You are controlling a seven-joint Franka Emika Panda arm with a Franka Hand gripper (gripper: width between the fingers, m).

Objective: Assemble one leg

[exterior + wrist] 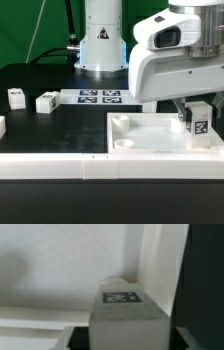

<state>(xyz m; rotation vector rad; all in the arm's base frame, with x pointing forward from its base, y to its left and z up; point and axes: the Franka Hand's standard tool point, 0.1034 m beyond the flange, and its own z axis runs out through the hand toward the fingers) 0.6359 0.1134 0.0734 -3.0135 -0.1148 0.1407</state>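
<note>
1. The leg point(198, 121) stands upright, tag outward, over the tray point(150, 137) near its corner on the exterior view's right.
2. The fingers point(198, 108) are closed on the leg point(124, 314).
3. Two more legs point(17, 97) point(46, 102) lie on the black surface point(60, 130), well apart from the tray, near the marker board point(100, 97).

green backdrop point(35, 30) hanging behind everything, looks like a curtain or screen; the table point(50, 128) is plain black and matte; a white rail or ledge point(60, 167) runs along its near edge; lighting's soft and even, no harsh shadows anywhere
</note>
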